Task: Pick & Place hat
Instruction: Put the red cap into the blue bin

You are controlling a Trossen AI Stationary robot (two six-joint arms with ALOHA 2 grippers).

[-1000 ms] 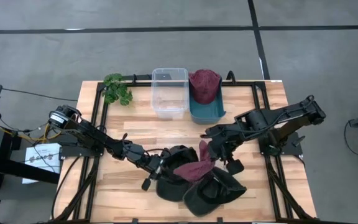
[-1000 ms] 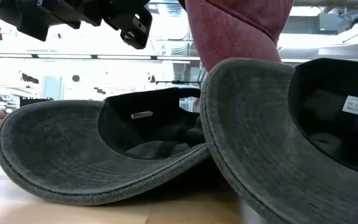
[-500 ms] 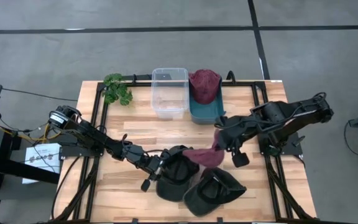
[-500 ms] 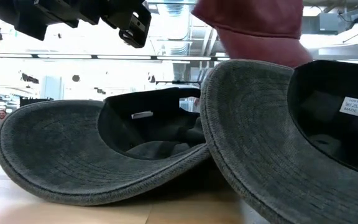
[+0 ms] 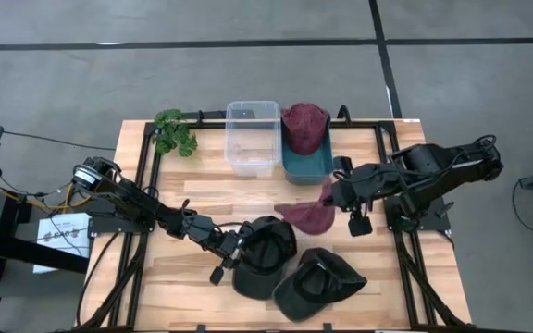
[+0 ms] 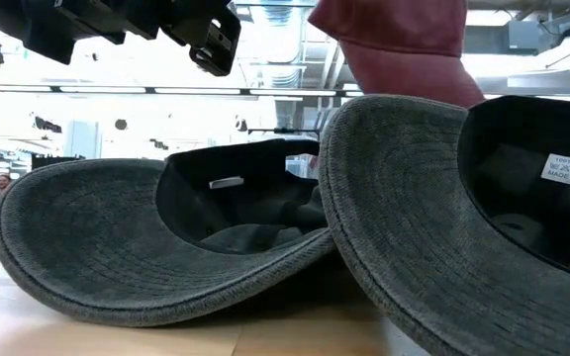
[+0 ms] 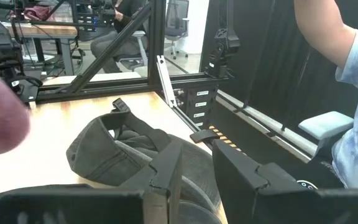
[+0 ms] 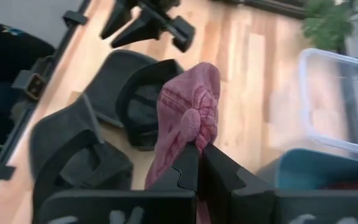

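While the right claw [image 5: 333, 196] pinched the red hat [image 5: 308, 216] above the tabletop [image 5: 202, 190], it should have carried it high over the teal bin's [image 5: 305, 166] rim before releasing.

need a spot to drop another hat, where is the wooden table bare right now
Bare wood lies between the green leafy sprig and the left gripper, and along the wooden table in front of the clear plastic bin. It is crowded near the two dark grey caps, and where the right gripper holds the maroon cap by the teal bin.
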